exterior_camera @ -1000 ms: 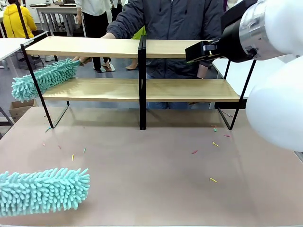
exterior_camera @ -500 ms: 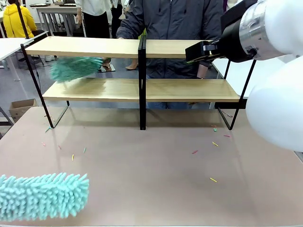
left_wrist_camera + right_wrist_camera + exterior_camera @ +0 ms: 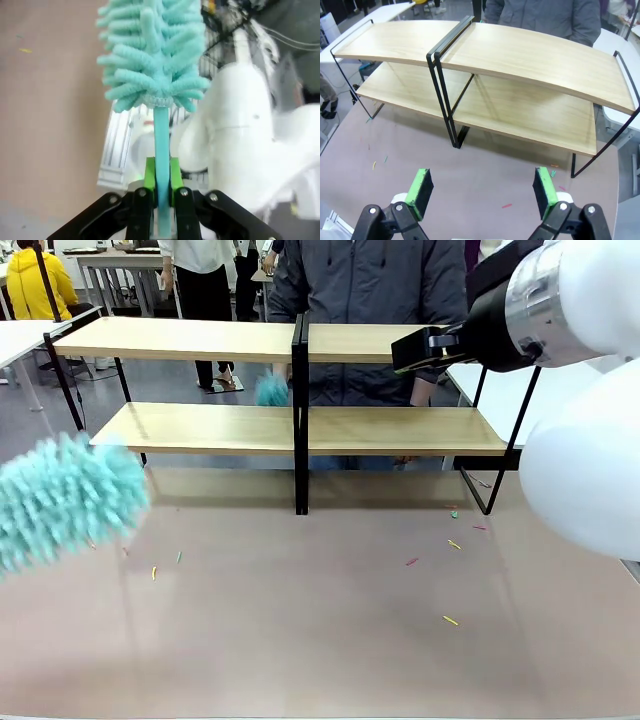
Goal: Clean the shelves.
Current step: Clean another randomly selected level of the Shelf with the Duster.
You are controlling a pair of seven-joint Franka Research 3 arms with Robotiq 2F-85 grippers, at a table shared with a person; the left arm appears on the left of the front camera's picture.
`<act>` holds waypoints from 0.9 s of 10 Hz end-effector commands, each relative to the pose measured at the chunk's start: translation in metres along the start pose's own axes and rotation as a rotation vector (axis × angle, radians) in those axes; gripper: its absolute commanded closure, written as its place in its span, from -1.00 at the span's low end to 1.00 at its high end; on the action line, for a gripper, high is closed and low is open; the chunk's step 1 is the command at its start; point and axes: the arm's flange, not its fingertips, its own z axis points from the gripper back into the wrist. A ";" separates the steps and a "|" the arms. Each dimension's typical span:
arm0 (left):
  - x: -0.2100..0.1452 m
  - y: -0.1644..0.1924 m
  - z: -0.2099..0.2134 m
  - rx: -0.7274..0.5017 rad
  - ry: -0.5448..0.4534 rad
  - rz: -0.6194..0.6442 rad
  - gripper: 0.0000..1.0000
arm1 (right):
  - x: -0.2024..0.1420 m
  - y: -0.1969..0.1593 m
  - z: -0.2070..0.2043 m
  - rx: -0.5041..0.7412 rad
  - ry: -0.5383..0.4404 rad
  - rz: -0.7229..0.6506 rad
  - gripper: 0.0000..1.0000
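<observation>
- Across the far half of the table (image 3: 330,640), the shelves (image 3: 300,430) stand upright on their black frame, two light wood boards on each side of a central upright, close to the far edge where a person (image 3: 370,300) in a dark jacket stands just behind them.
- From the right wrist view, the shelves (image 3: 485,75) lie ahead of and below the right gripper (image 3: 483,192), whose green-padded fingers stand wide apart with nothing between them.
- Near the table's left edge in the front view, a blurred teal duster head (image 3: 65,500) hangs above the surface.
- Seen from the left wrist, the left gripper (image 3: 162,187) is clamped tight on the teal duster's (image 3: 152,55) thin handle, the green pads (image 3: 149,172) pressing it from both sides, with the fluffy head rising past the fingertips.
- A second, smaller teal blur (image 3: 272,390) shows between the two tiers, just left of the central upright, in front of the person.
- Small coloured scraps (image 3: 450,620) lie scattered on the table in front of the shelves, towards both the left and right edges.
</observation>
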 end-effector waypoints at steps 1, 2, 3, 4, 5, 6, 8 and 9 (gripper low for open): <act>-0.007 -0.004 0.052 0.224 -0.426 0.077 0.74 | 0.001 0.000 0.000 0.000 -0.002 -0.001 -1.00; -0.011 -0.006 0.084 0.237 -0.589 0.121 0.74 | 0.001 0.000 0.000 0.000 -0.002 -0.001 -1.00; -0.010 -0.005 0.107 0.280 -0.694 0.160 0.74 | 0.001 0.000 0.000 0.000 -0.002 -0.001 -1.00; -0.009 0.003 0.127 0.295 -0.840 0.272 0.74 | 0.001 0.000 0.000 0.000 -0.002 -0.001 -1.00; -0.007 0.019 0.138 0.266 -0.952 0.452 0.74 | 0.001 0.000 0.000 0.000 -0.002 -0.001 -1.00; -0.006 0.030 0.141 0.249 -0.958 0.579 0.74 | 0.001 0.000 0.000 0.000 -0.002 -0.001 -1.00; -0.027 0.022 0.142 0.237 -0.839 0.453 0.74 | 0.001 0.000 0.000 0.000 -0.002 -0.001 -1.00; -0.027 0.022 0.142 0.237 -0.839 0.453 0.74 | 0.001 0.000 0.000 0.000 -0.002 -0.001 -1.00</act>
